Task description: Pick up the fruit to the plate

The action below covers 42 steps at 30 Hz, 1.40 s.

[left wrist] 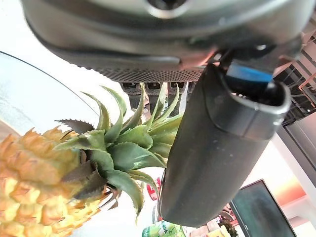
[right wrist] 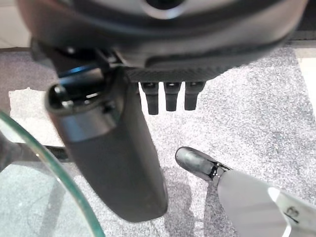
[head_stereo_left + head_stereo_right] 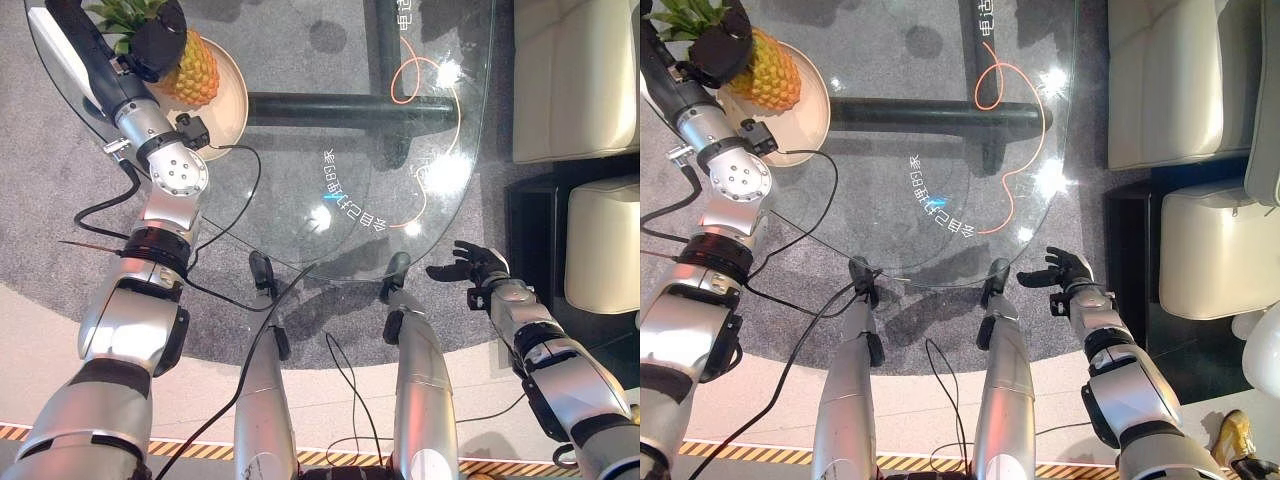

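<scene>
A yellow pineapple point(image 3: 196, 72) with a green crown lies on a round beige plate point(image 3: 236, 102) at the far left of the glass table. My left hand point(image 3: 158, 40) hovers over the crown end. In the left wrist view the leaves point(image 1: 129, 148) sit between the straight thumb point(image 1: 217, 148) and the straight fingers, so the hand is open. My right hand point(image 3: 1068, 270) hangs open off the table's near right edge, over the carpet, holding nothing.
The round glass table point(image 3: 440, 150) stands on a dark bar base point(image 3: 340, 108), with an orange line looping across it point(image 3: 420, 75). Cream sofa cushions point(image 3: 575, 80) and a dark low stand point(image 3: 535, 240) line the right side. Grey carpet lies beneath.
</scene>
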{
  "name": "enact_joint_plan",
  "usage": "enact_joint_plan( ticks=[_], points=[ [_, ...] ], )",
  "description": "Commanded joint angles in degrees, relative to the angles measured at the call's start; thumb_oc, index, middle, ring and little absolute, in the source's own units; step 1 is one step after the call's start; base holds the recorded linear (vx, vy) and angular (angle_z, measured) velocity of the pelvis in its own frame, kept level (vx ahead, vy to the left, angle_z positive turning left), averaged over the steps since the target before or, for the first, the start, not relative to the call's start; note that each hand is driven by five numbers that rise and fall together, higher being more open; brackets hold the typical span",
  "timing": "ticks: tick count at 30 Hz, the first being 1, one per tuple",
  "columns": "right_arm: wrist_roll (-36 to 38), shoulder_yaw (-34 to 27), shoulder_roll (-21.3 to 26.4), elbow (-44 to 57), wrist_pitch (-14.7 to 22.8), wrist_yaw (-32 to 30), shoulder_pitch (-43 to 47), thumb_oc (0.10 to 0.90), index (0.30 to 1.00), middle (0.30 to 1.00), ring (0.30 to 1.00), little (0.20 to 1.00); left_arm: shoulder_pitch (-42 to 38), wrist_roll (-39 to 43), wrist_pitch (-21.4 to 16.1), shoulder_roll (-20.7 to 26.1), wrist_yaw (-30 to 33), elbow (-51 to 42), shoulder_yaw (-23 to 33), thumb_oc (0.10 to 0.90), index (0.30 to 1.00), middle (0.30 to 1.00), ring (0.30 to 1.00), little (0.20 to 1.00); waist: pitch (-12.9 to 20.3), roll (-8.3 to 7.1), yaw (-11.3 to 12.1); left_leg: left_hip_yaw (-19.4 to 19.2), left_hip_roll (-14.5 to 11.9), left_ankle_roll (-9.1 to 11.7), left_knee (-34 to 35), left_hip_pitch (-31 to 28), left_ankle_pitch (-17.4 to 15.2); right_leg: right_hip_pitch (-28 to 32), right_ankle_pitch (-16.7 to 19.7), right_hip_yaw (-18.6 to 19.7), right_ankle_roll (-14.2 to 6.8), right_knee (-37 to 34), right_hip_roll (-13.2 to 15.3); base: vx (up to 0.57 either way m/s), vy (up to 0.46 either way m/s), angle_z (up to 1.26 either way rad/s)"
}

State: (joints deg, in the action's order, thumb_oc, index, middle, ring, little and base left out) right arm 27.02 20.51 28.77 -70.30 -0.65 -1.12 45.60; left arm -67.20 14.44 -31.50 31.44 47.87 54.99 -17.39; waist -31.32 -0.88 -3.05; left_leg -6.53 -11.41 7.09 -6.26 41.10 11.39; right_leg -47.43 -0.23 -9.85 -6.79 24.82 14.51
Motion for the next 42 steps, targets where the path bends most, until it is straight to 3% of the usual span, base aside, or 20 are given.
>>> enact_joint_plan(
  ticks=[1,25,34,39,42],
  points=[
    [1.22,0.14,1.42,-0.72,0.86,-1.55,-0.85,0.8,0.9,0.9,0.9,0.9,-3.38,-4.25,-6.82,4.19,0.21,-5.03,1.05,0.8,0.9,0.9,0.9,0.9,1.52,-1.62,1.5,2.37,-1.12,2.18,-9.34,1.49,-8.02,2.95,1.78,-0.23,-2.24,-5.12,0.34,-0.04,0.003,0.04],
    [1.59,-2.52,1.11,-2.93,0.16,-1.39,-2.1,0.8,0.9,0.9,0.9,0.9,3.6,-1.59,-9.29,2.95,-7.17,-7.5,4.14,0.8,0.9,0.9,0.9,0.9,1.52,-2.03,3.42,2.53,-1.42,2.02,-13.05,-3.98,-11.07,9.0,0.07,-0.19,-2.77,-3.3,1.83,-0.03,-0.011,0.02],
    [0.21,-4.03,1.0,-3.33,0.79,-1.01,-6.22,0.8,0.9,0.9,0.9,0.9,7.83,-6.69,-9.97,3.58,-6.16,-12.06,3.64,0.8,0.9,0.9,0.9,0.9,1.52,-0.89,3.69,1.95,-0.6,2.19,-6.09,-11.43,-8.65,16.46,1.42,-0.3,-3.85,-8.84,2.0,0.04,0.005,-0.02],
    [-0.38,-5.6,0.77,-3.22,0.88,-1.18,-9.59,0.8,0.9,0.9,0.9,0.9,10.86,-8.15,-7.47,4.2,-6.61,-14.56,4.47,0.8,0.9,0.9,0.9,0.9,1.72,-0.45,3.86,1.26,-0.6,2.49,-2.08,-17.15,-7.4,22.85,2.19,-1.11,-4.26,-12.48,2.02,0.07,-0.012,0.04],
    [-1.09,-6.72,0.34,-3.2,1.18,-1.67,-13.1,0.8,0.9,0.9,0.9,0.9,14.79,-5.81,-5.81,4.69,-8.62,-15.5,5.69,0.8,0.9,0.9,0.9,0.9,4.12,0.07,3.99,0.69,-0.6,2.6,0.79,-20.27,-6.47,26.89,2.88,-1.71,-4.35,-15.47,2.1,0.12,0.004,0.05]
  ],
)
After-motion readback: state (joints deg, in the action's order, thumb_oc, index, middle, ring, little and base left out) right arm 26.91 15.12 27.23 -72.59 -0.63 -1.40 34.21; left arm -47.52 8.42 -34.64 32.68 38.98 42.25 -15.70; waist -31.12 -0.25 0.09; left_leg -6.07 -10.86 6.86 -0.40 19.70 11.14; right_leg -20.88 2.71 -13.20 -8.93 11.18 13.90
